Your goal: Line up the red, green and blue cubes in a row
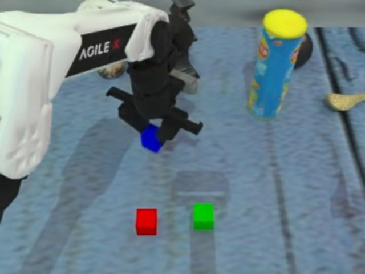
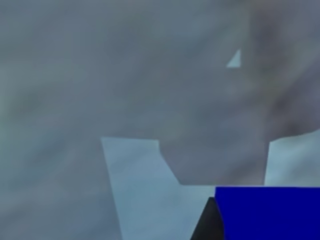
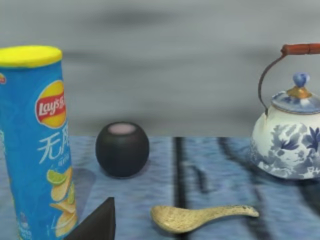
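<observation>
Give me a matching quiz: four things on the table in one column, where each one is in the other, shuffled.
1. blue cube
2. red cube
3. green cube
4. chip can

A. upright at the back right
B. on the table, left one of the front pair
C. between the left tool's fingers
D. on the table, right one of the front pair

Pairs: 1-C, 2-B, 3-D, 4-A

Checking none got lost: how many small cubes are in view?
3. The red cube and green cube sit side by side, apart, on the table's near part. The blue cube is farther back, between the left gripper fingers. None seems hidden.
</observation>
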